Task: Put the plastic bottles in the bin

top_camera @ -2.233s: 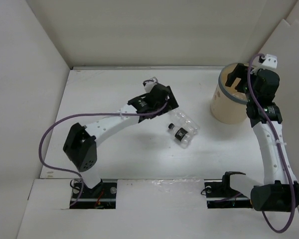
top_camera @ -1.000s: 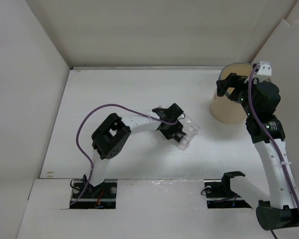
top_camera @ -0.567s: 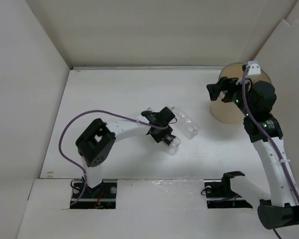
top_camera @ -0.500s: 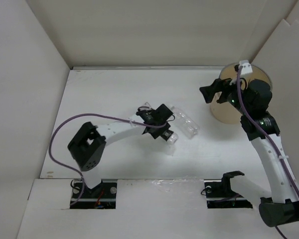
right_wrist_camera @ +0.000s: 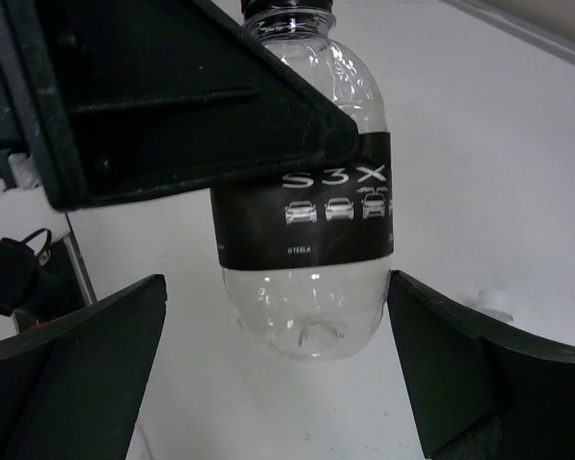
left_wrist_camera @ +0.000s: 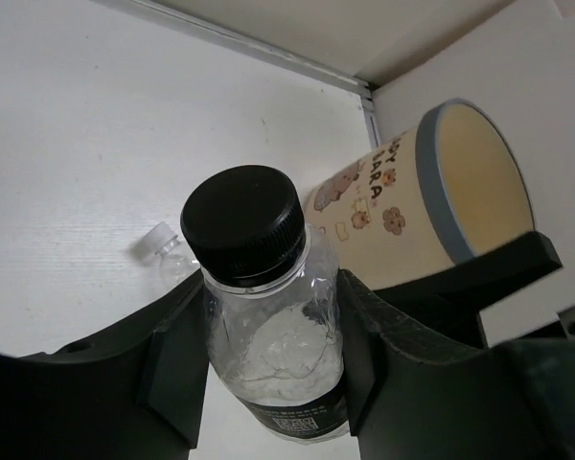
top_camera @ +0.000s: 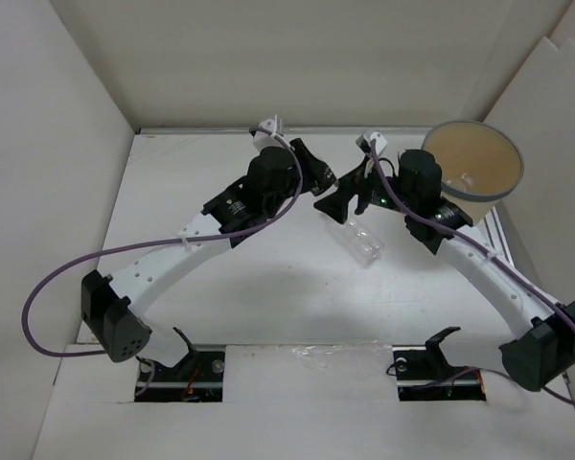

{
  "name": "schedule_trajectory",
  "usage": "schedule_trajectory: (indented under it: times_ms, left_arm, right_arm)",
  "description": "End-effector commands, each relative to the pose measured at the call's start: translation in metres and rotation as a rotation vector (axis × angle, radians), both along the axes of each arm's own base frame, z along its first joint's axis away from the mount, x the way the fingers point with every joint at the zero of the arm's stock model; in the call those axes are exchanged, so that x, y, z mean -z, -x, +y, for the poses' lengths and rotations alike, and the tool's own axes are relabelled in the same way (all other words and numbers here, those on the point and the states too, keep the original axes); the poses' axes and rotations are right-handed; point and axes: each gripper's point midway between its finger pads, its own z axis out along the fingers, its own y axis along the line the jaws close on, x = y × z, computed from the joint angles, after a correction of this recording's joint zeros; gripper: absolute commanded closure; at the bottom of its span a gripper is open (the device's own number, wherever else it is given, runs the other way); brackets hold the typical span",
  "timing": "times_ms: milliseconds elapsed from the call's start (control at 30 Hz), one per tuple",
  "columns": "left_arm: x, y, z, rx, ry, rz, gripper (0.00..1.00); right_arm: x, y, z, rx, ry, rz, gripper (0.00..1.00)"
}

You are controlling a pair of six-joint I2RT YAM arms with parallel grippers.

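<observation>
We find the left claw [left_wrist_camera: 268, 383] clenched on a clear plastic bottle with black cap [right_wrist_camera: 307, 316]. Its black label [right_wrist_camera: 307, 216] reads "S3X" and "TESLA". The right claw [right_wrist_camera: 273, 383] is released, flanking the bottle's base. The tan round bin with grey band [left_wrist_camera: 364, 220] stands at the bench [top_camera: 172, 182] far right corner.

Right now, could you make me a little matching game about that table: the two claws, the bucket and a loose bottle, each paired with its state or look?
Column one:
1. left gripper
2. right gripper
3. bin
4. white-capped bottle

Column two:
A. lies on the table
B. jaws wide open
C. tan, with a grey band at the rim
D. shut on the black-capped bottle

Pairs: 1-D, 2-B, 3-C, 4-A.
</observation>
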Motion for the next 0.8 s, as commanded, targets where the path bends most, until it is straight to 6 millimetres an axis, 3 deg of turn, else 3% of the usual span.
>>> schedule_trajectory:
  times_ms: [0, 100, 233, 267, 300, 333, 367, 400, 433, 500, 600, 733, 767]
  left_arm:
    - [-0.039, 0.005, -0.016, 0.139, -0.019, -0.151, 0.91]
    - [-0.045, 0.009, -0.021, 0.178, -0.007, -0.165, 0.91]
    - [-0.052, 0.015, -0.027, 0.218, 0.027, -0.16, 0.89]
    - [-0.047, 0.017, -0.03, 0.239, 0.025, -0.151, 0.84]
    - [-0.047, 0.017, -0.03, 0.239, 0.025, -0.151, 0.8]
    - [-0.048, 0.018, -0.03, 0.237, 0.038, -0.144, 0.72]
    - [-0.049, 0.017, -0.028, 0.223, 0.042, -0.152, 0.37]
    - [-0.049, 0.017, -0.022, 0.202, 0.038, -0.154, 0.11]
    - [-0.049, 0.015, -0.021, 0.182, 0.05, -0.147, 0.0]
    - [-0.055, 0.015, -0.013, 0.155, 0.059, -0.165, 0.0]
    - [-0.066, 0.012, -0.001, 0.1, 0.09, -0.175, 0.0]
    - [-0.059, -0.002, 0.029, -0.07, 0.102, -0.126, 0.0]
    - [-0.052, -0.007, 0.032, -0.082, 0.087, -0.113, 0.0]
  right_arm:
    - [-0.033, -0.006, 0.018, -0.044, -0.049, -0.113, 0.0]
    - [-0.031, -0.008, 0.03, -0.043, -0.039, -0.122, 0.0]
    - [-0.032, -0.016, 0.03, -0.007, -0.03, -0.15, 0.0]
    - [-0.031, -0.018, 0.029, 0.005, -0.028, -0.151, 0.04]
    - [-0.031, -0.019, 0.028, 0.014, -0.027, -0.152, 0.18]
    - [-0.036, -0.021, 0.027, 0.027, -0.03, -0.16, 0.25]
    - [-0.036, -0.023, 0.025, 0.043, -0.028, -0.161, 0.47]
    - [-0.036, -0.025, 0.024, 0.054, -0.026, -0.161, 0.6]
    - [-0.039, -0.025, 0.022, 0.068, -0.029, -0.17, 0.7]
    - [-0.044, -0.026, 0.014, 0.107, -0.028, -0.192, 0.78]
    - [-0.047, -0.038, -0.007, 0.191, -0.01, -0.2, 0.78]
    - [-0.046, -0.069, -0.071, 0.409, 0.045, -0.175, 0.78]
    - [-0.05, -0.081, -0.099, 0.495, 0.055, -0.173, 0.78]
